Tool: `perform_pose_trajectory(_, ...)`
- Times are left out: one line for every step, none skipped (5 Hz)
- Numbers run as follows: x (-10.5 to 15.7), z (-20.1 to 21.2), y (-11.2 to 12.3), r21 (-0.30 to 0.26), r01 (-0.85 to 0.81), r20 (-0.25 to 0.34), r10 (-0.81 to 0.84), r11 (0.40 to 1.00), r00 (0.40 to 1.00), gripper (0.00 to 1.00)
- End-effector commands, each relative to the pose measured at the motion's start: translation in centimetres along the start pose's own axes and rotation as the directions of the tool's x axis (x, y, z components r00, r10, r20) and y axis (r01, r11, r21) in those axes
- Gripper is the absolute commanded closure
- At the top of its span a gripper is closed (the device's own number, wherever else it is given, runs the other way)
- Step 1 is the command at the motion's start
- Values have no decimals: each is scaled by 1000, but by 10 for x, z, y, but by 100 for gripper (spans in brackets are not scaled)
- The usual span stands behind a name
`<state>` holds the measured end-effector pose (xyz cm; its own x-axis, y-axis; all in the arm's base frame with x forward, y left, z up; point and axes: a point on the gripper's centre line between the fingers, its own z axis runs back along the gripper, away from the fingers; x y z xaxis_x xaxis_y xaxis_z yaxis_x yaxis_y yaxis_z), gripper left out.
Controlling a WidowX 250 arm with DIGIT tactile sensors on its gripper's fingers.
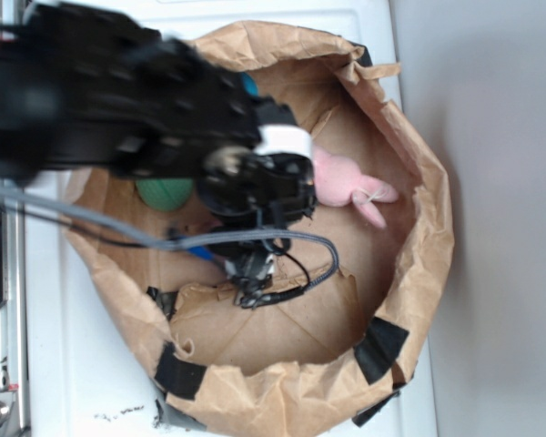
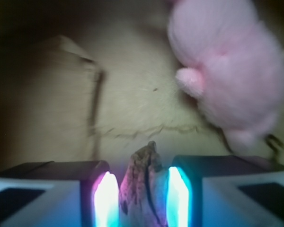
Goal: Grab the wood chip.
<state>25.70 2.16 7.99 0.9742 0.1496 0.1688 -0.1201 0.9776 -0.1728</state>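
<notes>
Gripper (image 2: 143,198) clamped on the wood chip (image 2: 141,184), which stands upright between its fingers (image 2: 106,198), near the pink plush toy (image 2: 232,71).

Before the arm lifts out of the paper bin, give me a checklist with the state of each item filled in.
1. Rough brown wood chip sits between the gripper fingers: ok.
2. Both glowing finger pads touch the chip: cannot tell; they stand close on either side, contact is not clear.
3. Pink plush toy is apart from the fingers: ok.
4. No flap of the creased brown paper bin is caught with the chip: ok in the wrist view.
5. Green ball out of the way: ok, it lies behind the arm.
</notes>
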Motion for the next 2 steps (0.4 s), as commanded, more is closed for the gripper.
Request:
perform_pose_trajectory(-11,66,-10,-22,26,79,-24,999,997,100)
perform_pose_trajectory(-10,56,-14,98,50,101,-60,994,993,100)
